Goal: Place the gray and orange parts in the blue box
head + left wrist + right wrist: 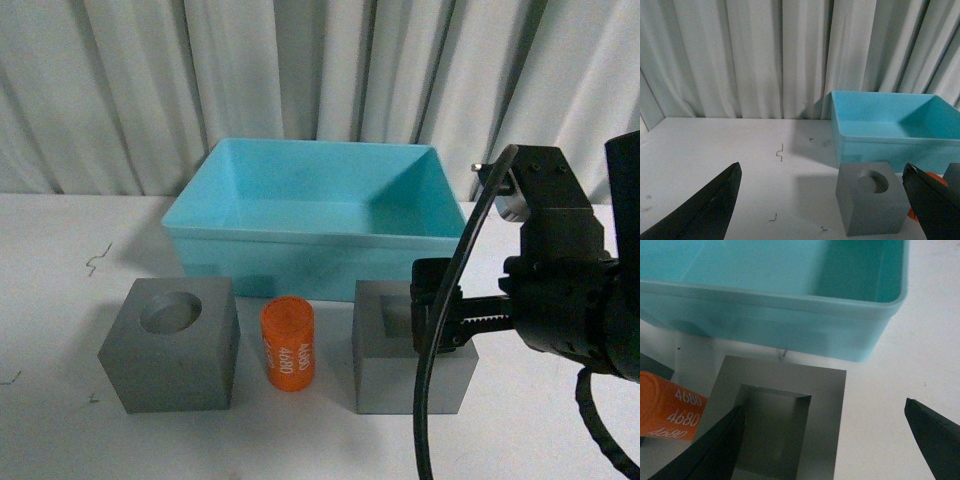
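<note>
Pale pleated curtains hang behind a white tabletop. The left jaws, seen only in the left wrist view, stand wide apart, well above the bare tabletop. In a row sit a gray cube with a round hole, an orange cylinder standing on end just beside it, then a gray cube with a rectangular hole — all on the tabletop, outside the blue box, which stands just behind them. At the right, the right arm reaches in over the rectangular-hole cube — its jaws are spread apart, clamped on nothing.
</note>
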You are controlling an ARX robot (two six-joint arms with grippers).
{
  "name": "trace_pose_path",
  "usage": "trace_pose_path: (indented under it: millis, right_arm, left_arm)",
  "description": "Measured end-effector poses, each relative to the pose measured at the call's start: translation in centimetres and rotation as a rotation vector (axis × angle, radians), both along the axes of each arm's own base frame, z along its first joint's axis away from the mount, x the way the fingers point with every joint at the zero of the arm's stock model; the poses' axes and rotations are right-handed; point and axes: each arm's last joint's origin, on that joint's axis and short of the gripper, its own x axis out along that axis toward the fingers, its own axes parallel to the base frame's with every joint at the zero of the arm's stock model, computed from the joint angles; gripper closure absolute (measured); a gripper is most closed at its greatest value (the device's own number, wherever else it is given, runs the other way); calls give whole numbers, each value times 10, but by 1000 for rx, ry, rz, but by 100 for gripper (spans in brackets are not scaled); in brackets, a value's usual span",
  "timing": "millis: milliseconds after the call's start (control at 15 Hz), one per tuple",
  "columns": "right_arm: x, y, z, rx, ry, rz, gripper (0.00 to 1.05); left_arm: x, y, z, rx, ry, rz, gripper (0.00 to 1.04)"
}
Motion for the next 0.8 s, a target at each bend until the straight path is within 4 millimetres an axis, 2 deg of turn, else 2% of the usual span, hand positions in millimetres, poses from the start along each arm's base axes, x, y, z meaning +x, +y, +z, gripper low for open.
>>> trace_pose_path:
  millis: [333, 400, 533, 600, 667, 733, 800]
  right_arm:
    - [6, 9, -12, 4, 67, -29, 6]
    - [6, 9, -15, 15, 88, -43, 9]
    - [7, 8, -20, 37, 124, -76, 29]
    - [9, 7, -21, 69, 138, -106, 51]
    - [9, 7, -21, 91, 138, -120, 81]
    - [-3, -5, -12, 102, 137, -134, 86]
    - [-20, -33, 54, 169, -17, -145, 86]
  left_arm:
    - [0, 0, 0, 0, 0, 0, 7]
    - [0, 0, 0, 0, 0, 0, 7]
    - [0, 0, 0, 0, 0, 0, 7]
    - [0, 0, 0, 0, 0, 0, 7]
    - [0, 0, 0, 0, 0, 0, 7]
    - [0, 0, 0, 0, 0, 0, 7]
    - [0, 0, 0, 0, 0, 0, 7]
